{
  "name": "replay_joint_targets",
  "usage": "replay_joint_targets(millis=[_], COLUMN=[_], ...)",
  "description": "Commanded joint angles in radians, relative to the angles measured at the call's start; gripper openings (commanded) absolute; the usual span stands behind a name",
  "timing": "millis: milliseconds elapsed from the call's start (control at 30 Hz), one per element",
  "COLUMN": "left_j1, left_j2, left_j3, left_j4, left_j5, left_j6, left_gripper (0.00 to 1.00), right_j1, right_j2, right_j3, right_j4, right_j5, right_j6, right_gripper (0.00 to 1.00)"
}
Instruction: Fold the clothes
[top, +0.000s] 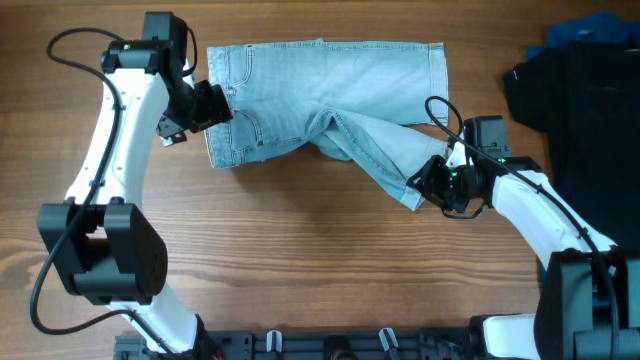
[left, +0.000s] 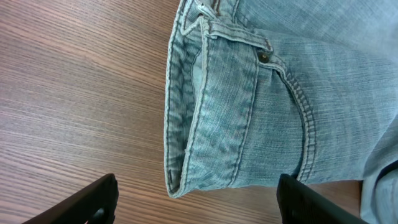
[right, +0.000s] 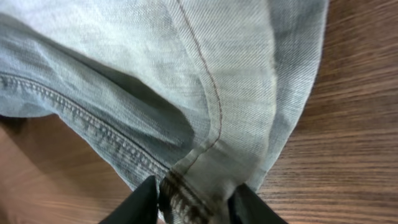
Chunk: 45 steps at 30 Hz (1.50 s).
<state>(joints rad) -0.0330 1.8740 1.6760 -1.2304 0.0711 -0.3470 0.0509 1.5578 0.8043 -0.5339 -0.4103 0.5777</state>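
The clothes, a pair of faded light blue denim shorts, lie flat at the back middle of the table, with one leg twisted toward the front right. My left gripper hovers open at the waistband's left corner. In the left wrist view the waistband end lies between the two wide-spread fingers. My right gripper sits at the tip of the twisted leg. In the right wrist view its fingers press both sides of the bunched leg hem.
A black garment and a dark blue cloth are piled at the right edge, close behind the right arm. Bare wooden table stretches in front of the shorts, with a black rail along the front edge.
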Motion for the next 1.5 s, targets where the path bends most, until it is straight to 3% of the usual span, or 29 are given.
replay_joint_targets(millis=[0,33,133,233,333,400,567,700,733,800,867,967,1133,1467], left_j1=[-0.003,-0.004,-0.004,-0.005,-0.005,-0.005,-0.011,-0.012,-0.012,-0.004,0.011,0.048,0.089,0.091], left_j2=[-0.004,-0.003,-0.004,-0.004,-0.004,-0.003,-0.001,-0.002,-0.002,-0.005,-0.031,-0.143,-0.256,-0.256], left_j3=[-0.013,-0.041,-0.126,-0.153,-0.154,-0.155,-0.239,-0.239,-0.239,-0.238,-0.238,-0.238,-0.238,-0.238], left_j4=[-0.014,-0.012,0.020,0.073,0.071,0.077,0.215,0.216,0.214,0.204,0.179,0.113,-0.001,-0.182], left_j5=[-0.016,-0.017,-0.016,0.051,0.051,0.051,0.095,0.165,0.172,0.172,0.172,0.172,0.125,0.073], left_j6=[-0.014,-0.033,-0.051,-0.051,-0.050,-0.050,-0.050,-0.048,-0.033,-0.027,-0.027,-0.027,-0.027,-0.028], left_gripper=[0.82,0.82,0.77,0.54,0.54,0.60,0.58,0.34,0.14,0.04,0.04,0.04,0.04,0.04], right_j1=[0.005,0.005,0.005,0.005,0.005,0.005,0.005,0.005,0.005,0.005,0.005,0.004,-0.033,-0.213], right_j2=[-0.004,-0.004,-0.004,-0.004,-0.004,-0.004,-0.004,-0.004,-0.004,-0.004,-0.004,-0.004,-0.005,-0.007], right_j3=[-0.010,-0.010,-0.010,-0.010,-0.010,-0.010,-0.010,-0.010,-0.006,0.018,0.084,0.275,0.460,0.510], right_j4=[0.014,0.019,0.023,0.023,0.023,0.028,0.033,0.045,0.061,0.058,-0.005,-0.264,-0.566,-0.834], right_j5=[0.025,0.026,0.026,0.026,0.025,0.026,0.025,0.026,0.027,0.029,0.030,0.090,0.179,0.213], right_j6=[-0.001,-0.002,-0.001,-0.002,-0.001,-0.001,-0.002,-0.006,-0.037,-0.071,-0.113,-0.220,-0.265,-0.399], right_gripper=[0.24,0.13,0.10,0.10,0.10,0.10,0.10,0.04,0.04,0.04,0.04,0.04,0.04,0.04])
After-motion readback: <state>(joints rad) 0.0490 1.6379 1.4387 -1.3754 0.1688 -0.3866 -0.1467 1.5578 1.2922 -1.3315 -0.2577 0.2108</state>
